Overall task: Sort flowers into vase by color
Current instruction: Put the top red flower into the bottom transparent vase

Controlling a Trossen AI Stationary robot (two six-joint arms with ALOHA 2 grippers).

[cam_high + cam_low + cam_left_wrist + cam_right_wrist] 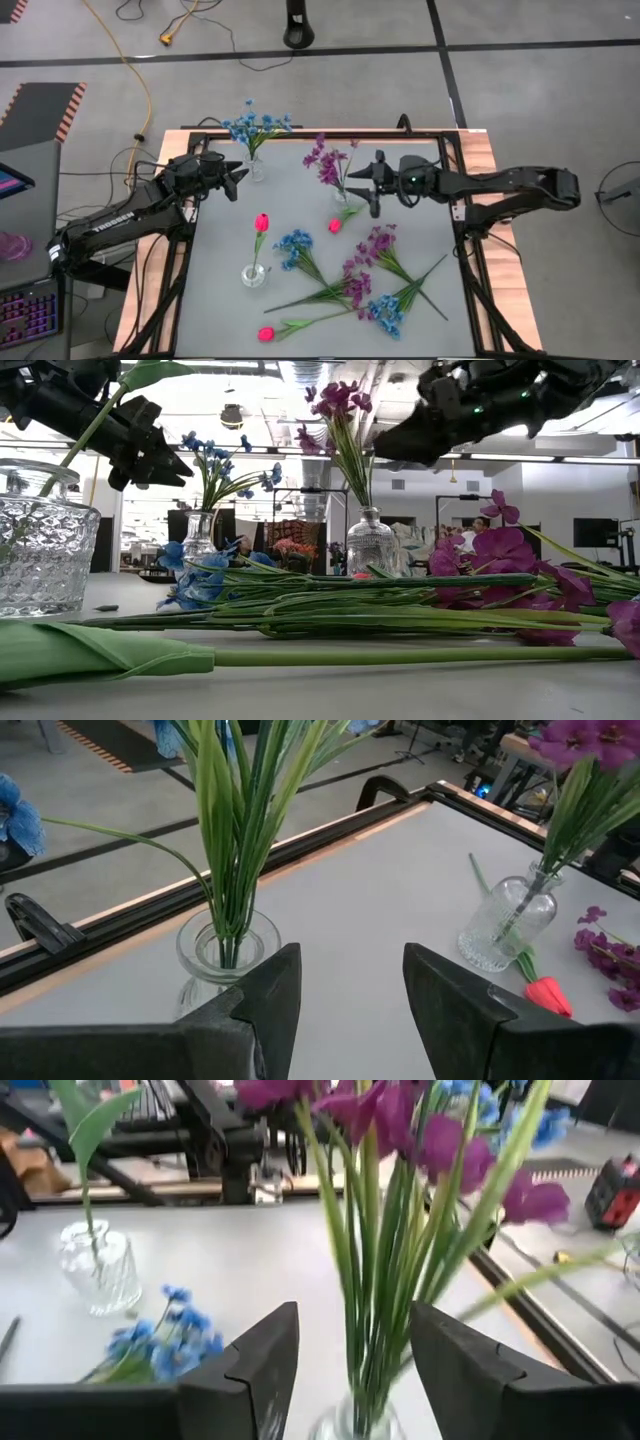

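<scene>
Three clear glass vases stand on the grey table. The far-left vase (255, 170) holds blue blooms (256, 125), the middle vase (342, 196) purple blooms (328, 160), and the near vase (255, 273) one pink-red tulip (262, 222). Loose stems lie flat on the near half: blue (293, 245), purple (378, 240), and pink-red buds (266, 334) (335, 226). My left gripper (236, 181) (350, 1010) is open just left of the blue vase (224, 955). My right gripper (368, 186) (348, 1370) is open just right of the purple vase (358, 1425), whose stalks (385, 1260) show between its fingers.
More loose blue (385, 312) and purple (355, 285) stems cross each other near the table's near-right corner. A black frame (300, 137) runs around the table top. In the low view the lying stalks (380, 622) fill the foreground. Bare grey table (300, 190) shows between the two far vases.
</scene>
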